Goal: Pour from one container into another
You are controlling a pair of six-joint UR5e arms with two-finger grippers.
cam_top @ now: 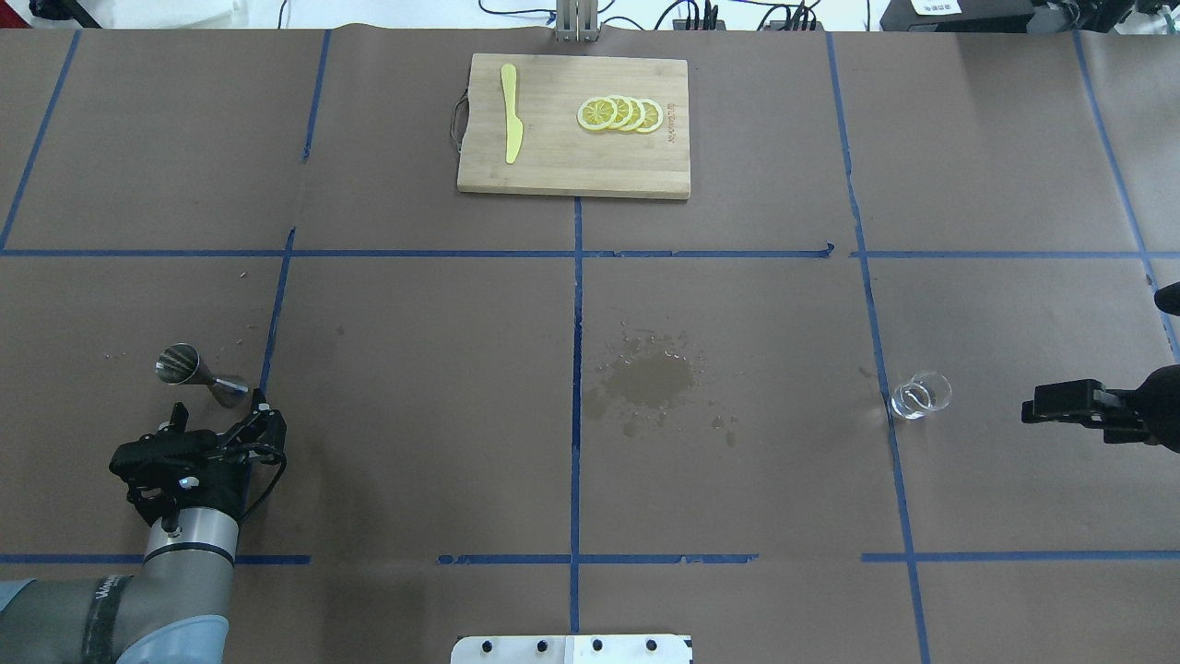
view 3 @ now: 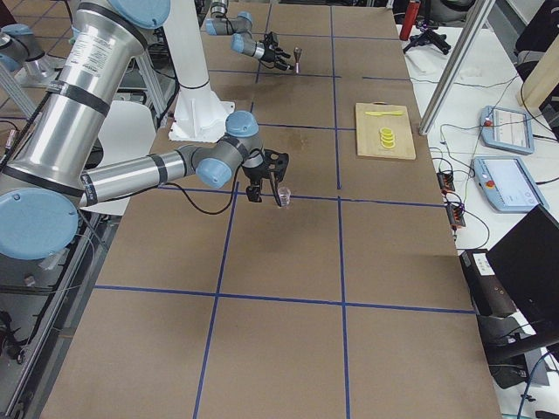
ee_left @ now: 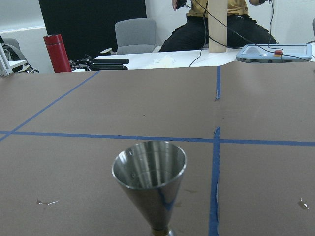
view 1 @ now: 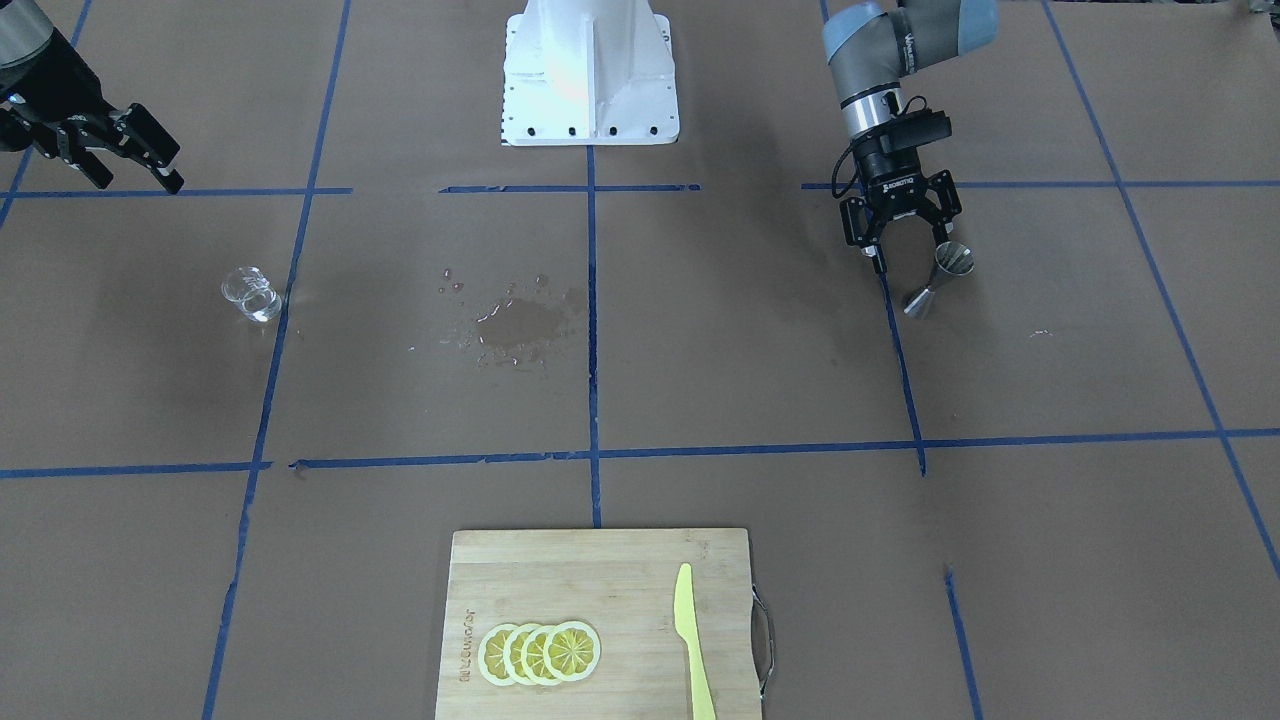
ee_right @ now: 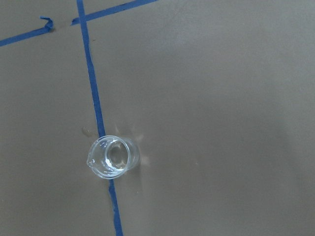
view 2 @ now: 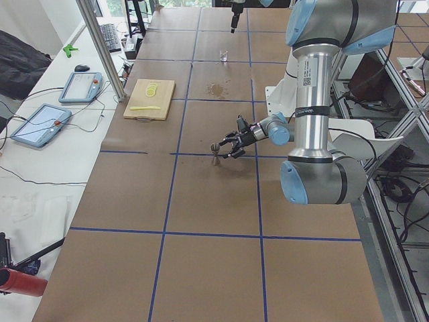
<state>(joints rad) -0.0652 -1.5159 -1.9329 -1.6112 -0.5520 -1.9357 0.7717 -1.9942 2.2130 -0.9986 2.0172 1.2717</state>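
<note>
Two grippers gape wide and empty in front view: left gripper (view 1: 912, 255) just beside upright hourglass steel jigger (view 1: 938, 282) in right half of picture; right gripper (view 1: 140, 186) apart from clear glass cup (view 1: 250, 293). Overhead: glass cup twd right end. R wrist cam: I see its pour lip.

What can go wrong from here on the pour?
1. The steel jigger stands on a narrow base just ahead of the open left gripper; an off-centre close may tip it.
2. The wet patch mid-table hints at spills; the jigger's mouth is small.
3. The clear glass cup may slip in the right gripper.
</note>
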